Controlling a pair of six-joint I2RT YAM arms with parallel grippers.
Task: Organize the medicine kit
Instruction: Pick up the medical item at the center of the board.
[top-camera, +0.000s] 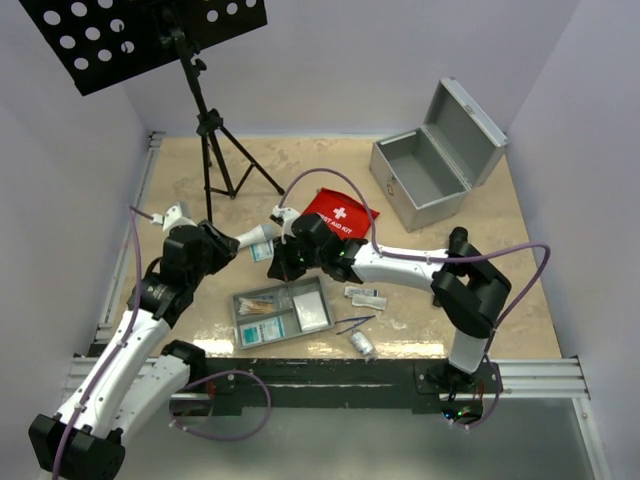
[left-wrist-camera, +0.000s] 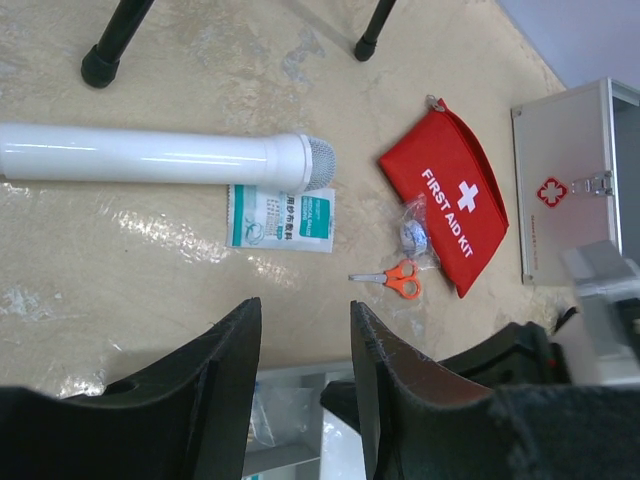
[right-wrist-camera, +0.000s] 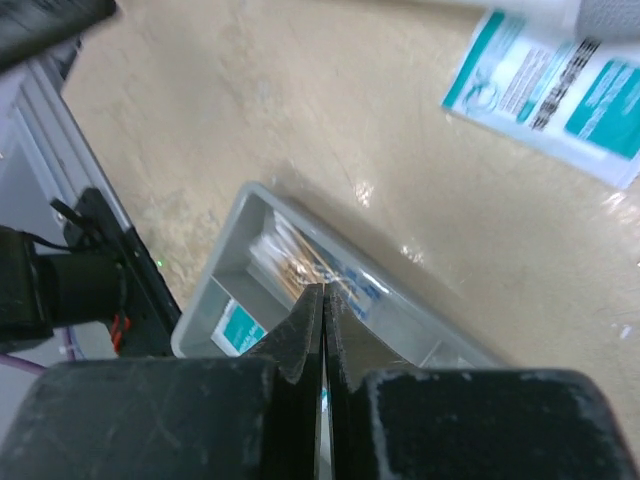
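The silver metal case (top-camera: 430, 172) (left-wrist-camera: 575, 180) stands open at the back right. The red FIRST AID KIT pouch (top-camera: 340, 215) (left-wrist-camera: 447, 195) lies to the left of it, with orange scissors (left-wrist-camera: 392, 278) beside it. The grey divided tray (top-camera: 282, 313) (right-wrist-camera: 215, 290) near the front holds packets. My right gripper (top-camera: 285, 268) (right-wrist-camera: 324, 290) hovers shut over the tray's swab compartment, with nothing seen between its fingers. My left gripper (top-camera: 228, 256) (left-wrist-camera: 305, 305) is open and empty above the tray's far-left edge. Beyond it lie a white tube (left-wrist-camera: 160, 157) and a teal packet (left-wrist-camera: 281, 217) (right-wrist-camera: 550, 90).
A black tripod stand (top-camera: 205, 130) rises at the back left, its feet (left-wrist-camera: 100, 65) on the table. Small sachets (top-camera: 365, 295), blue tweezers (top-camera: 355, 323) and a small vial (top-camera: 362, 343) lie right of the tray. White walls close in the table.
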